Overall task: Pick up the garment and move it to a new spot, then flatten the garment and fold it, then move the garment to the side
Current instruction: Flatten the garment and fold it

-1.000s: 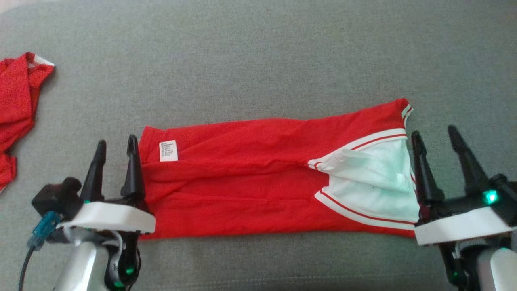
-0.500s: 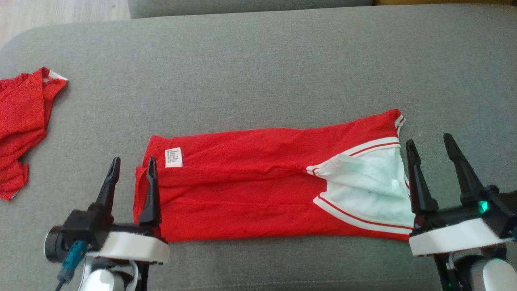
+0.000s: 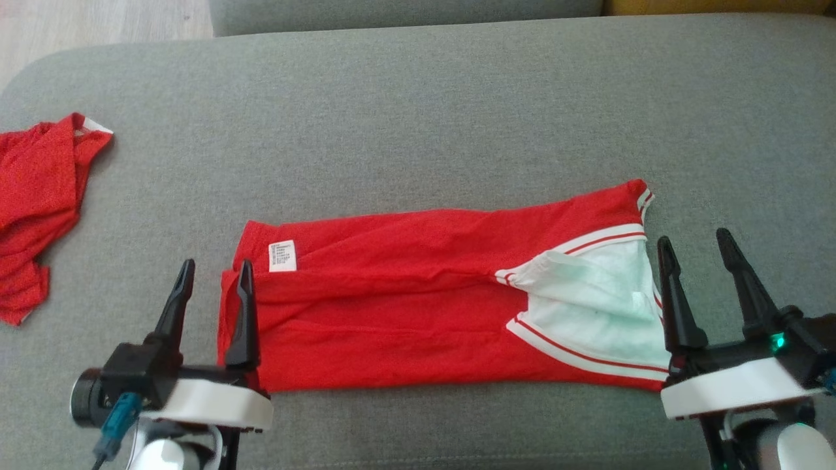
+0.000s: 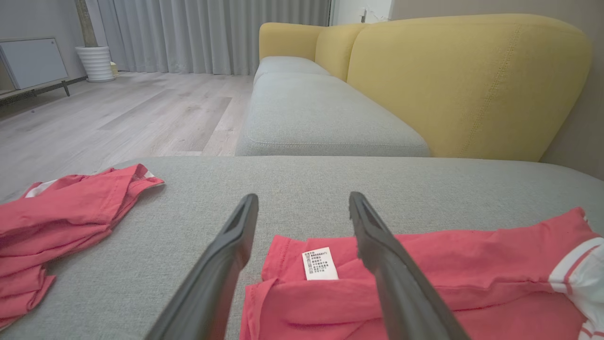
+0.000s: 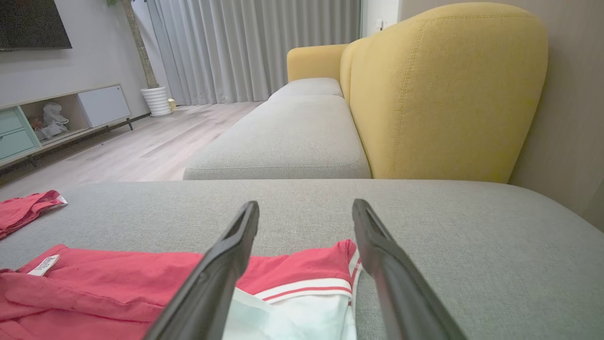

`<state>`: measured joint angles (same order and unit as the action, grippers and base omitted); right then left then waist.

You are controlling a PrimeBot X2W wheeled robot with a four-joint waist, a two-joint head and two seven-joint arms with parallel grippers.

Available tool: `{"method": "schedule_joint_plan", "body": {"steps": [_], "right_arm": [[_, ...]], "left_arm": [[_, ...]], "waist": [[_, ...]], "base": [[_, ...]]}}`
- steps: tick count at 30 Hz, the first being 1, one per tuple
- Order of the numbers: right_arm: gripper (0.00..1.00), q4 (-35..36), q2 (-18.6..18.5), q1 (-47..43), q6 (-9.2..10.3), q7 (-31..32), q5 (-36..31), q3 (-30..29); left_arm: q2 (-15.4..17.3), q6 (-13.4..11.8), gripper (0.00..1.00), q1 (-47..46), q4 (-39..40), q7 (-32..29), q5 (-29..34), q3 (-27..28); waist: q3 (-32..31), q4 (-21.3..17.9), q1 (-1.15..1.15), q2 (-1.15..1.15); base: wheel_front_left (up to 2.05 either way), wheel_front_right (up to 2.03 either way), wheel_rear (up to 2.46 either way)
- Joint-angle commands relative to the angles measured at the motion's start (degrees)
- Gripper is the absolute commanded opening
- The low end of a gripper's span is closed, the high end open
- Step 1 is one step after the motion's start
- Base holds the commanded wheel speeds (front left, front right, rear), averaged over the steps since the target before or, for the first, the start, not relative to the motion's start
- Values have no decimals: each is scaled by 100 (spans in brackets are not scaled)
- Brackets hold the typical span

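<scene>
The red garment (image 3: pixel 405 300) lies folded into a long band across the grey cushion (image 3: pixel 418 117), with a white tag (image 3: pixel 282 255) near its left end and white, red-striped trim and white lining (image 3: pixel 601 300) at its right end. My left gripper (image 3: pixel 214 269) stands open at the band's left end, its right finger over the cloth edge, nothing held. In the left wrist view the garment (image 4: pixel 424 283) and tag (image 4: pixel 319 263) lie between and right of the fingers (image 4: pixel 226 255). My right gripper (image 3: pixel 693 243) is open just off the right end; the garment (image 5: pixel 118 283) shows in the right wrist view.
A second red garment (image 3: pixel 36 209) lies crumpled at the cushion's left edge, seen too in the left wrist view as a red heap (image 4: pixel 61 212). Beyond the cushion are another grey seat (image 4: pixel 321 113), a yellow sofa back (image 5: pixel 443 89) and wooden floor (image 4: pixel 118 108).
The head camera has tilted, shifting the whole picture down. Both grippers have drawn slightly back toward me from the garment's ends and stay open; the garment lies as before.
</scene>
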<state>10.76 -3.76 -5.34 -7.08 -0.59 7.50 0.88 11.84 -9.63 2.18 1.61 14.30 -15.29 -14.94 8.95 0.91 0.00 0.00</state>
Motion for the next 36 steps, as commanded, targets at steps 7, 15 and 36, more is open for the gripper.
{"method": "schedule_joint_plan", "body": {"steps": [7, 15, 36], "right_arm": [[100, -409, -35, 152, -41, -51, 106, -160], [100, -1881, -284, 742, -41, -40, 197, -338], [0, -2376, -197, 1037, -41, 1251, 879, 108]], "left_arm": [[104, -47, 100, -182, 219, 36, -56, 175], [66, 54, 100, -502, 195, 30, -91, 98], [-99, 249, 100, -840, 71, 68, -4, 155]], "waist": [[77, 36, 0, 0], [433, 251, 0, 0], [737, 363, 0, 0]], "base": [[0, 0, 0], [0, 0, 0], [0, 0, 0]]}}
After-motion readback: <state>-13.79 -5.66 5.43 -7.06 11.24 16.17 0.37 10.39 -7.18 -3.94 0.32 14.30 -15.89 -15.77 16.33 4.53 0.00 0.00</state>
